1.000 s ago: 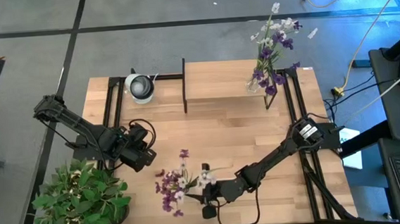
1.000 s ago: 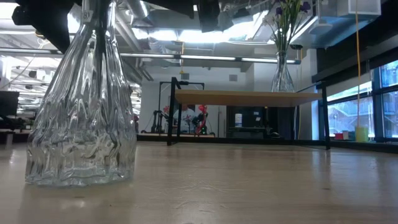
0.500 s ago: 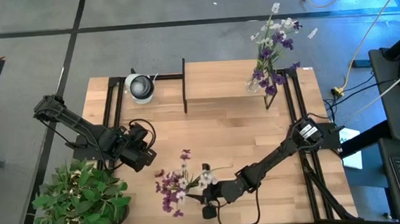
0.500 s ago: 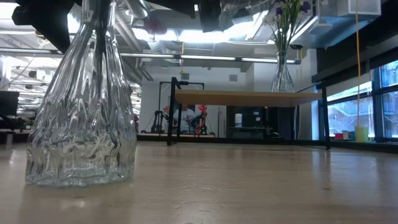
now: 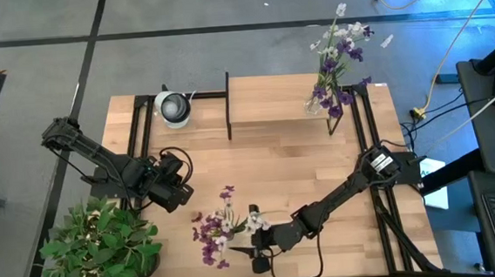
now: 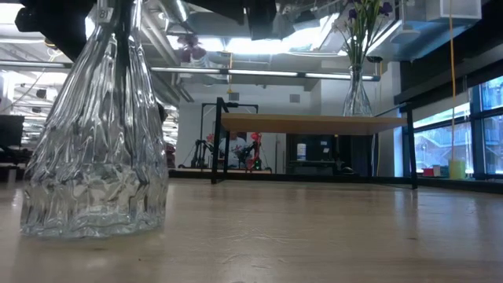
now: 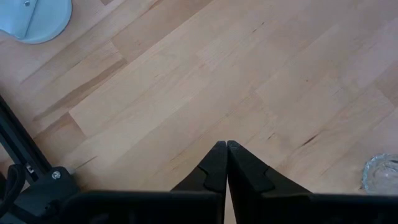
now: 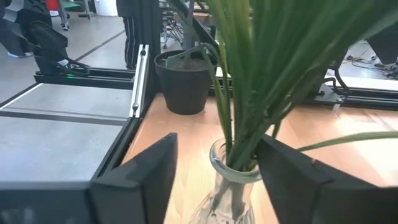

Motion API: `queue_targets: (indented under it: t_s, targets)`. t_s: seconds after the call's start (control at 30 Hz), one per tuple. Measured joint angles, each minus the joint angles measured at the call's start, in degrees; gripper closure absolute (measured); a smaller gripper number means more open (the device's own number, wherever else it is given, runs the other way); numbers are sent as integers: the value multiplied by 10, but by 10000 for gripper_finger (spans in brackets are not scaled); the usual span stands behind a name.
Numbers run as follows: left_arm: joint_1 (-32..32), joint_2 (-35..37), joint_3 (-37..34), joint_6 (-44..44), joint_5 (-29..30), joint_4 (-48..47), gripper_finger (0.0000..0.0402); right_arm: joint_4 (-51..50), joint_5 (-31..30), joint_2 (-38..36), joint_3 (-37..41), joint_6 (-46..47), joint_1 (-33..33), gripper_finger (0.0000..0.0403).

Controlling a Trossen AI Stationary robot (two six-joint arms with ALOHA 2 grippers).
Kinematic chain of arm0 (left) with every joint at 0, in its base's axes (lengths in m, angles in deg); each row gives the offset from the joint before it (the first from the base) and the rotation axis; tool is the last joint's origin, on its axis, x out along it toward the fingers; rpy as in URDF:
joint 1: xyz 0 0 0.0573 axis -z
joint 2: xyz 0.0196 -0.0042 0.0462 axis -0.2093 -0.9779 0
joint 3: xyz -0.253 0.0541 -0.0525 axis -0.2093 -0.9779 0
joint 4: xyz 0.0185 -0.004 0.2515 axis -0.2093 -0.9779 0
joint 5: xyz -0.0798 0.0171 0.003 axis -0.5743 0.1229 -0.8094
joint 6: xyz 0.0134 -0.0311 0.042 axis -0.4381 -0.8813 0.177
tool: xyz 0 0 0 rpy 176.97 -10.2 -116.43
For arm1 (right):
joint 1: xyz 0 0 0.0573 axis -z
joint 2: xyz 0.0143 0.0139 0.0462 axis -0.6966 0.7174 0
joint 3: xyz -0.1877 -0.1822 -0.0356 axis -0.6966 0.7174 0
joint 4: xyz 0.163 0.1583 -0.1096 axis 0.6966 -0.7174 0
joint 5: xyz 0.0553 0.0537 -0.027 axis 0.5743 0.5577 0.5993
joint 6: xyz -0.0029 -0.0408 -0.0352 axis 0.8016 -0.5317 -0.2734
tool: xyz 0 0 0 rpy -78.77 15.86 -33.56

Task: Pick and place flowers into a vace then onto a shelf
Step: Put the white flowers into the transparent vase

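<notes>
A clear ribbed glass vase [image 6: 98, 134] stands on its base near the table's front edge, holding flowers [image 5: 217, 232] with purple and white blossoms on green stems [image 8: 239, 93]. My right gripper [image 8: 216, 146] comes in nearly level from the table's right and is open. Its fingers stand on either side of the vase's neck [image 8: 231, 177] with a gap on one side only. My left gripper [image 7: 226, 146] is shut and hovers over bare wood at the table's left [image 5: 180, 194]. The shelf [image 5: 271, 100] stands at the far edge.
A second glass vase with flowers [image 5: 334, 63] stands on the shelf's right end [image 6: 355, 90]. A bushy potted plant [image 5: 98, 249] fills the near left corner, its black pot [image 8: 186, 81] beyond the vase. A round white object [image 5: 174, 107] lies far left.
The vase has shifted a little toward the table's left while still standing on its base. A purple blossom has sunk into the low view above it. Both arms have stayed in place.
</notes>
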Motion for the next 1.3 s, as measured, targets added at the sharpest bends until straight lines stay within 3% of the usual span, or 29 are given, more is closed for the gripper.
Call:
queue_targets:
  t_s: [0.27, 0.43, 0.83, 1.13, 1.3]
  targets:
    - [0, 0, 0, 0, 0, 0, 397, -57, -5, -20, 0, 14, 0, 135]
    - [0, 0, 0, 0, 4, 0, 395, -116, -5, -44, 0, 17, -1, 135]
    - [0, 0, 0, 1, 12, 3, 396, -133, 15, -48, 0, 67, -1, 135]
    - [0, 0, 0, 1, 13, 8, 397, -223, 21, -84, 0, 94, -1, 136]
    - [0, 0, 0, 1, 13, 12, 398, -224, 40, -85, 0, 96, -1, 136]
